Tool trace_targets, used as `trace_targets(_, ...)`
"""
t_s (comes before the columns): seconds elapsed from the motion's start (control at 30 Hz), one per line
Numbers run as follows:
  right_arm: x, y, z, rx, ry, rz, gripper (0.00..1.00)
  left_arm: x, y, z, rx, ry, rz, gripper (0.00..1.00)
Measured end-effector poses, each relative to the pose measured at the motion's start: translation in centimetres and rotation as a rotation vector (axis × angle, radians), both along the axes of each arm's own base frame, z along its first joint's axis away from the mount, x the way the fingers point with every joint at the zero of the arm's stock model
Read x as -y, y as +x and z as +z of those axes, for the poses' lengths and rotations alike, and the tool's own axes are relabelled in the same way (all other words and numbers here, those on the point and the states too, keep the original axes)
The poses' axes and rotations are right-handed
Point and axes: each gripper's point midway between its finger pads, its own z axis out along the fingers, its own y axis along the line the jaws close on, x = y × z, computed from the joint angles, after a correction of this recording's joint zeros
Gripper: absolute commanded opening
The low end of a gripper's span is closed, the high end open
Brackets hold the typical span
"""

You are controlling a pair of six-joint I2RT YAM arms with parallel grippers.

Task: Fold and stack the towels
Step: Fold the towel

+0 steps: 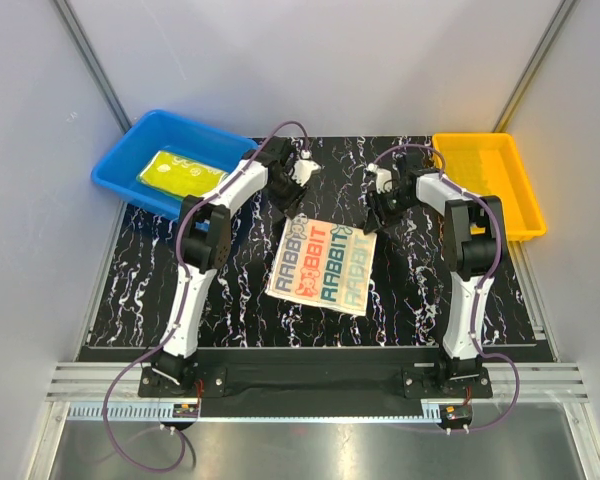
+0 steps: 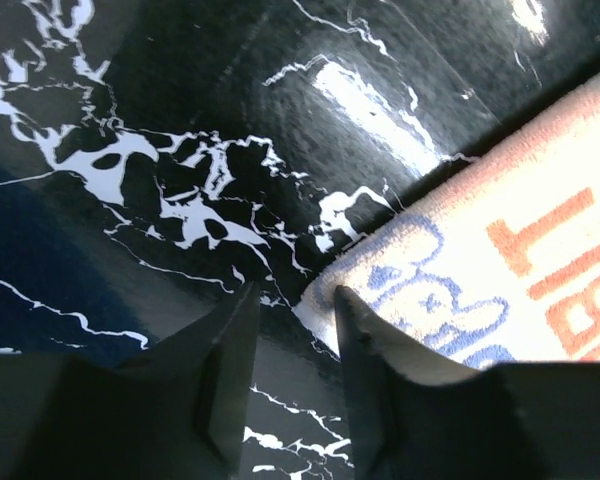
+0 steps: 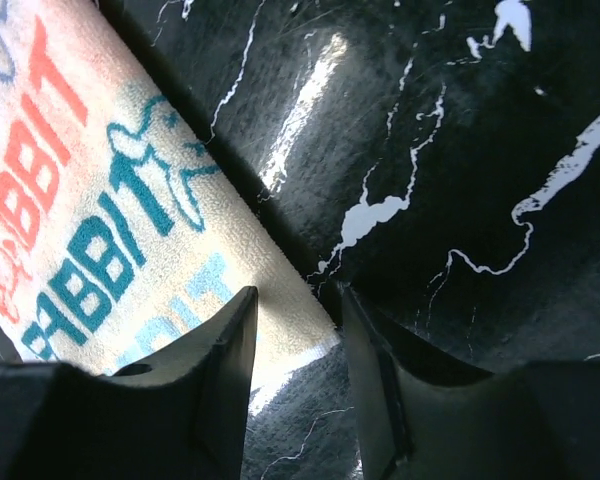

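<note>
A pale towel [image 1: 323, 262] with rows of "RABBIT" lettering in navy, red and teal lies flat on the black marbled mat. My left gripper [image 1: 298, 205] is open at its far left corner; in the left wrist view [image 2: 295, 310] the towel's corner [image 2: 325, 300] lies between the jaws. My right gripper [image 1: 373, 222] is open at the far right corner; in the right wrist view [image 3: 295, 320] the towel [image 3: 100, 220] ends between the jaws. A yellow towel [image 1: 180, 172] lies in the blue bin. The green towel is out of view.
The blue bin [image 1: 115, 175] stands at the back left and an orange bin [image 1: 520, 215] at the back right, both at the mat's edges. Grey walls close in both sides. The arm bases are at the near edge.
</note>
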Motion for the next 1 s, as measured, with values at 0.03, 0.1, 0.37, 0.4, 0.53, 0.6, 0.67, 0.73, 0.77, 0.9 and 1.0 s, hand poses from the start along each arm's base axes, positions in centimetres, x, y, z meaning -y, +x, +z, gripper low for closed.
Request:
trace_targets(0.03, 0.1, -0.1, 0.0, 0.002, 0.002, 0.010, 0.45, 0.0, -0.1, 0.0, -0.002, 0.002, -0.010, 0.34)
trace_targets(0.1, 0.1, -0.4, 0.0, -0.002, 0.009, 0.028, 0.40, -0.1, -0.4, -0.1, -0.013, 0.003, -0.026, 0.21)
trace_targets(0.37, 0.4, -1.3, -0.3, -0.035, 0.029, 0.069, 0.17, 0.4, -1.3, -0.3, -0.050, -0.025, -0.072, 0.00)
trace_targets(0.4, 0.5, -1.4, -0.5, -0.037, 0.025, 0.074, 0.12, 0.4, -1.4, -0.3, -0.054, -0.027, -0.073, 0.00)
trace_targets(0.53, 0.6, -1.4, -0.8, -0.048, 0.034, 0.075, 0.00, 0.6, -1.4, -0.3, -0.055, -0.039, -0.072, 0.00)
trace_targets(0.6, 0.8, -1.3, -0.8, -0.051, 0.023, 0.073, 0.00, 0.8, -1.1, -0.2, -0.046, -0.046, -0.066, 0.00)
trace_targets(0.67, 1.1, -0.3, -0.7, -0.038, -0.004, 0.068, 0.00, 1.0, -0.5, 0.0, -0.022, -0.054, -0.058, 0.00)
trace_targets(0.73, 1.5, 0.9, -0.6, -0.014, -0.037, 0.062, 0.00, 1.1, 0.2, 0.3, 0.009, -0.056, -0.052, 0.00)
trace_targets(0.77, 1.7, 1.4, -0.4, 0.002, -0.050, 0.060, 0.00, 1.1, 0.5, 0.5, 0.024, -0.055, -0.049, 0.00)
trace_targets(0.9, 2.2, 2.4, 0.0, 0.044, -0.085, 0.050, 0.00, 1.1, 1.6, 2.1, 0.091, -0.052, -0.036, 0.00)
trace_targets(1.0, 2.5, 2.1, 0.2, 0.080, -0.097, 0.040, 0.00, 1.1, 2.1, 3.6, 0.137, -0.059, -0.032, 0.00)
